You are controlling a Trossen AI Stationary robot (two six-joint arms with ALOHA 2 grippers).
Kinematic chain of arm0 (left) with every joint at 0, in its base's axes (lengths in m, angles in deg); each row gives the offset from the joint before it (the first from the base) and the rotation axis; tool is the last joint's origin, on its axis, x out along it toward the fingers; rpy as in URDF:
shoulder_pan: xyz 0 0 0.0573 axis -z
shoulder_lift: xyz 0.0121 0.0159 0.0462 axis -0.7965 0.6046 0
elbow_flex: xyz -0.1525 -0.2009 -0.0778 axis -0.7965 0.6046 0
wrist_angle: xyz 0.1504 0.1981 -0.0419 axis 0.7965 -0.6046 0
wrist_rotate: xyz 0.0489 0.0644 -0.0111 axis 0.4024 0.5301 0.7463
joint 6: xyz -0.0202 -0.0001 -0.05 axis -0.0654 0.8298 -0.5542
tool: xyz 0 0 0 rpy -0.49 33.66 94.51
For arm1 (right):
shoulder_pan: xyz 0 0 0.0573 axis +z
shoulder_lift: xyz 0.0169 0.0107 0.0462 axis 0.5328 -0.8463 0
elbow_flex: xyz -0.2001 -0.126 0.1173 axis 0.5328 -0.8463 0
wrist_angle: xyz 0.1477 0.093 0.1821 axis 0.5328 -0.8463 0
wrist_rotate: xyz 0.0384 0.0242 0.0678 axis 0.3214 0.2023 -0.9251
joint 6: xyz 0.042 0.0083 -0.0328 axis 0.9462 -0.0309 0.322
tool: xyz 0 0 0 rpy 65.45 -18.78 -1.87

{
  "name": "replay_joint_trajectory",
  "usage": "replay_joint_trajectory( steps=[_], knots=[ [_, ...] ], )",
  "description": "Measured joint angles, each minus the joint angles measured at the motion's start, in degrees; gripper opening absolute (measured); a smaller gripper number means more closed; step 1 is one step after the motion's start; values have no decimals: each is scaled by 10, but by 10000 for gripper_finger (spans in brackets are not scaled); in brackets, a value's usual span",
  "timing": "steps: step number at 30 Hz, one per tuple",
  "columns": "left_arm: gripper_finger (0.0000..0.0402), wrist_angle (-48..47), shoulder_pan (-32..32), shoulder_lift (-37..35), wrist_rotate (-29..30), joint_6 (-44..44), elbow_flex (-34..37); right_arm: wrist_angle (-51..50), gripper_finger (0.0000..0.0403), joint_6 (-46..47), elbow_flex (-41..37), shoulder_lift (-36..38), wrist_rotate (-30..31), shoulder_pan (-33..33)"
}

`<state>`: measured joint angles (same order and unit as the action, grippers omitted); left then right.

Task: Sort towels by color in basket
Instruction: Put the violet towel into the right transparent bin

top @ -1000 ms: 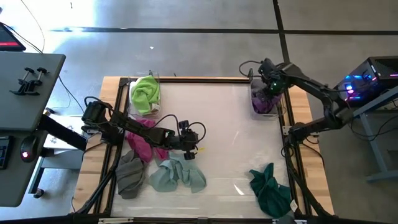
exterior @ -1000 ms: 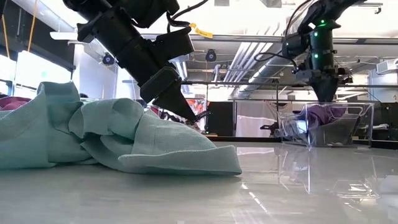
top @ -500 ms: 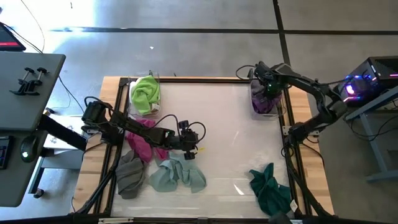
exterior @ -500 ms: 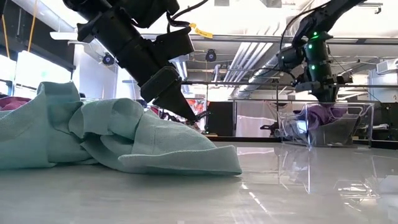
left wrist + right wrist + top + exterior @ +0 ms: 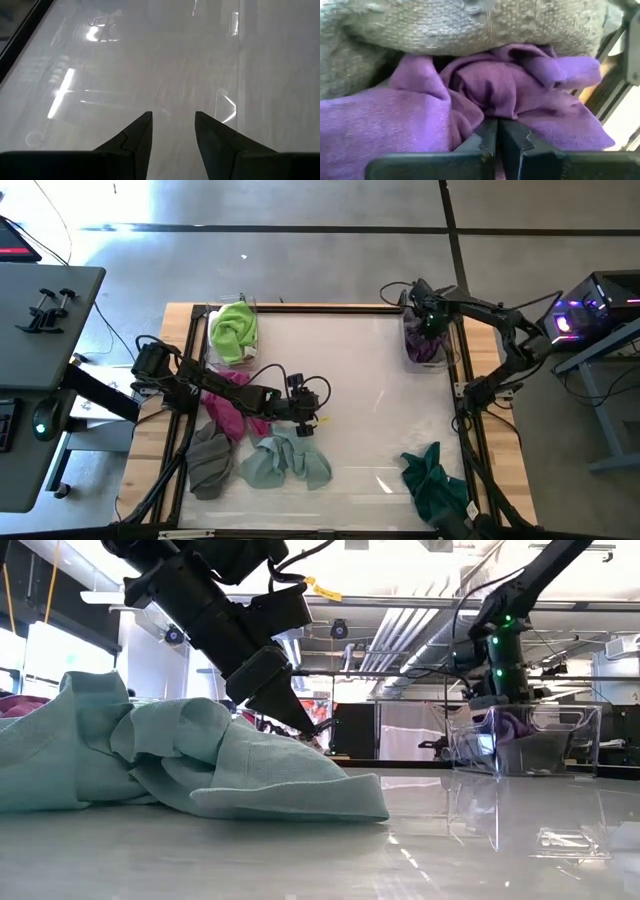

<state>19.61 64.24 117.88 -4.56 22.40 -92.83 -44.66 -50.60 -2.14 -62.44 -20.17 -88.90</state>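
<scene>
Right gripper (image 5: 497,131) down in clear bin (image 5: 428,340), fingers pressed together against purple towel (image 5: 470,95), possibly pinching a fold. Left gripper (image 5: 172,131) parted, empty, beside mint towel (image 5: 285,462), apparently awaiting pickup.

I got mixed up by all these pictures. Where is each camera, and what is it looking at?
High view: above the table, looking straight down; both arms show.
Low view: at tabletop height, looking across; mint towel close, left gripper above it.
Left wrist view: on the left arm, facing bare table past its two open fingers.
Right wrist view: on the right arm, in the bin, shut fingers against the purple towel.
Shared: high and low views both show the bin of purple towel.
</scene>
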Motion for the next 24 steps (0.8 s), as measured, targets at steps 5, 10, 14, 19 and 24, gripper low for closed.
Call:
replay_joint_trajectory(
  steps=[5, 10, 14, 19, 24],
  knots=[
    [135, 2, 0, 0, 0, 0, 0, 21, 11, -15, -3, 1, 1, 1],
    [135, 3, 0, 0, 0, 0, 0, 23, 47, -52, -2, 10, 1, 1],
    [135, 4, 0, 0, 0, 0, 0, 24, 93, -56, -2, 43, -1, 1],
    [135, 4, 0, 0, 0, 0, 0, 19, 125, -40, -1, 106, -3, 1],
    [135, 4, 0, 0, 0, -1, 0, 21, 126, -22, -1, 169, -38, 1]
  ],
)
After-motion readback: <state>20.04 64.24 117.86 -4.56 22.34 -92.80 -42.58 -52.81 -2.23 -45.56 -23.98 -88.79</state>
